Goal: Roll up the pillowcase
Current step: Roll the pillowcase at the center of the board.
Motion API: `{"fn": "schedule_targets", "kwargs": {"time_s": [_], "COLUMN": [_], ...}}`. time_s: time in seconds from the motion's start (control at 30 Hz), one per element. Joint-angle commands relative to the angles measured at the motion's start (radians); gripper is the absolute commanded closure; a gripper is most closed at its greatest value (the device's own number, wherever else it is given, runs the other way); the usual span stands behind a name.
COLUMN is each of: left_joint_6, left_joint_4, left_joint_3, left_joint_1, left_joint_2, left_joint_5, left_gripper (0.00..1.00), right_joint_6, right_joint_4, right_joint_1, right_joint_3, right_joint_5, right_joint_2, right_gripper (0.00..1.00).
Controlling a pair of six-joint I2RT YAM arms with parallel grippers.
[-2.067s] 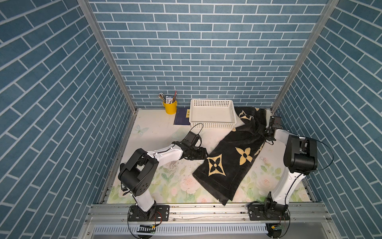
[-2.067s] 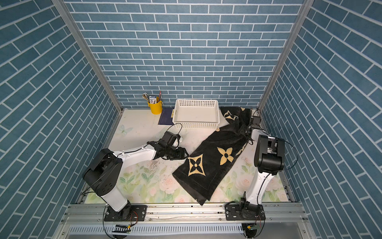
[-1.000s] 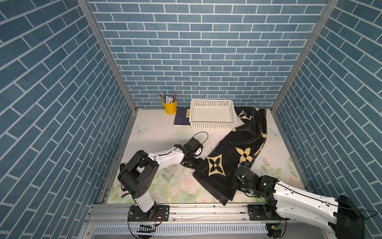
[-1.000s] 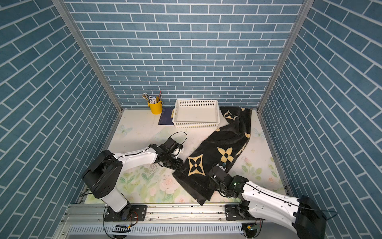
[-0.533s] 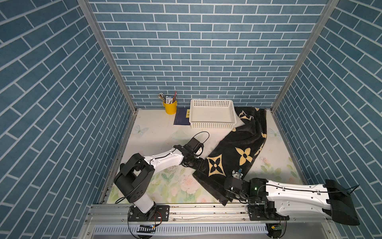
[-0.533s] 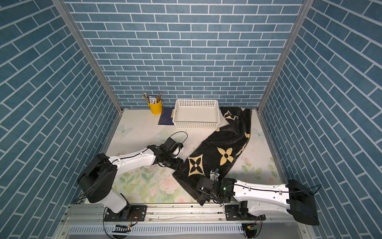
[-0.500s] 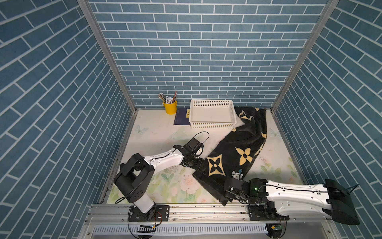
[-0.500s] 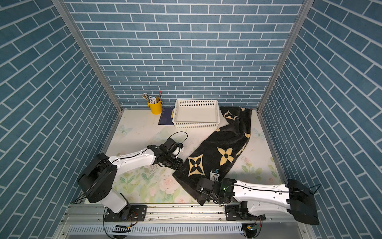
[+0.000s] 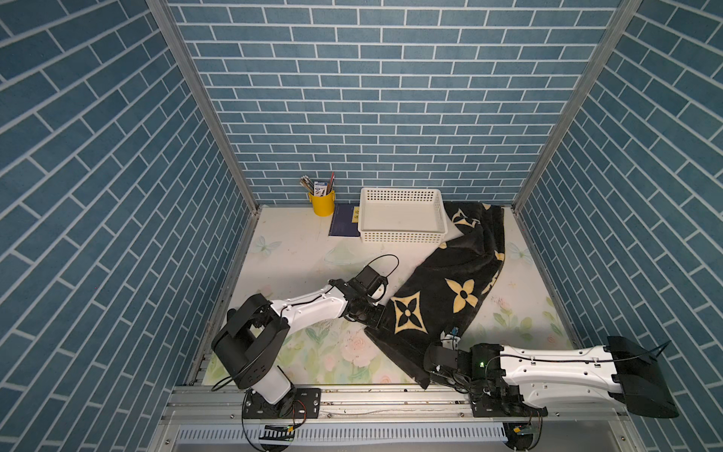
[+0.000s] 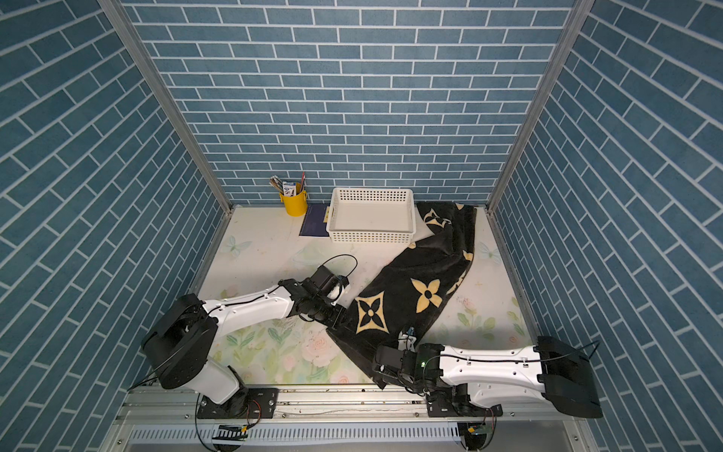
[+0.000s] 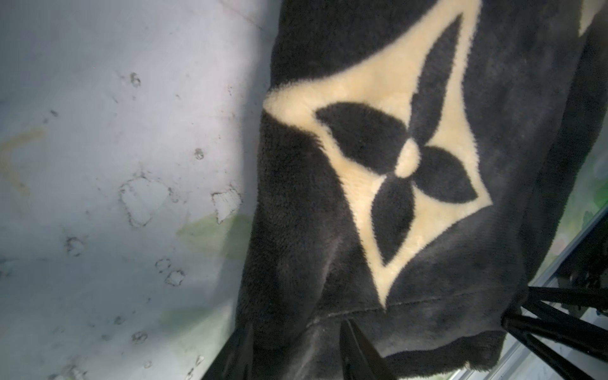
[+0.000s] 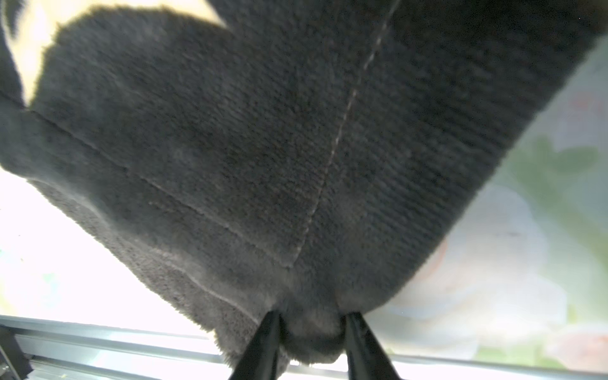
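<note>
The pillowcase (image 9: 442, 281) (image 10: 407, 274) is a plush black cloth with cream flower and star motifs. It lies slantwise from the back right corner to the front middle, and its far end lies just right of the basket. My left gripper (image 9: 377, 319) (image 10: 340, 319) is at the cloth's left near corner. In the left wrist view a fold of pillowcase (image 11: 493, 98) fills that gripper (image 11: 297, 324). My right gripper (image 9: 428, 362) (image 10: 377, 362) reaches in low from the right to the nearest corner. In the right wrist view it (image 12: 312, 314) pinches a bunched corner of pillowcase (image 12: 230, 131).
A white basket (image 9: 403, 235) stands at the back, touching the cloth. Left of it are a yellow pen cup (image 9: 322, 203) and a dark blue notebook (image 9: 344, 225). The metal front rail (image 9: 352, 395) runs just below the cloth's nearest corner. Brick walls close in three sides.
My right arm has swung from the cloth's back right end down to its nearest corner and closed on it. My left gripper has slid onto the cloth's left edge and narrowed.
</note>
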Motion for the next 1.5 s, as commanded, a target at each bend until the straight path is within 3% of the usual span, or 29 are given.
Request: {"fn": "schedule_targets", "kwargs": {"time_s": [0.0, 0.03, 0.1, 0.27, 0.6, 0.7, 0.83, 1.03, 1.17, 1.33, 1.47], "left_joint_6": [0.006, 0.006, 0.006, 0.010, 0.012, 0.012, 0.011, 0.003, -0.008, 0.005, 0.029], "left_joint_4": [-0.022, -0.026, -0.033, -0.048, -0.067, -0.063, -0.068, -0.113, -0.114, -0.096, -0.059], "left_joint_3": [0.002, 0.002, 0.008, 0.022, 0.022, 0.000, -0.008, 0.015, 0.013, 0.059, 0.100], "left_joint_1": [-0.009, -0.009, -0.009, -0.009, -0.009, -0.008, -0.008, 0.011, 0.055, 0.164, 0.222], "left_joint_2": [0.011, 0.008, 0.003, -0.001, -0.005, 0.013, 0.034, 0.095, 0.122, 0.158, 0.187], "left_joint_5": [-0.014, -0.016, -0.028, -0.071, -0.094, -0.092, -0.100, -0.212, -0.255, -0.242, -0.185], "left_gripper": [0.51, 0.51, 0.51, 0.52, 0.54, 0.48, 0.51, 0.74, 0.82, 0.85, 0.84], "right_joint_6": [0.056, 0.055, 0.034, -0.039, -0.050, -0.063, -0.209, -0.519, -0.691, -0.875, -1.032], "right_joint_4": [0.023, 0.010, -0.026, -0.069, 0.071, 0.099, 0.033, -0.026, -0.005, 0.196, 0.316], "right_joint_1": [0.006, 0.005, 0.007, 0.012, 0.041, 0.032, 0.031, 0.030, 0.015, -0.061, -0.063], "right_joint_3": [-0.014, -0.003, 0.039, 0.136, 0.081, 0.051, 0.109, 0.272, 0.347, 0.320, 0.338], "right_joint_5": [-0.010, -0.007, 0.005, 0.001, -0.049, -0.036, 0.051, 0.190, 0.229, 0.191, 0.248], "right_joint_2": [0.012, 0.010, 0.007, 0.042, 0.076, 0.076, 0.064, 0.166, 0.285, 0.344, 0.401], "right_gripper": [0.83, 0.92, 0.99, 1.00, 1.00, 0.77, 0.63, 0.53, 0.49, 0.47, 0.35]}}
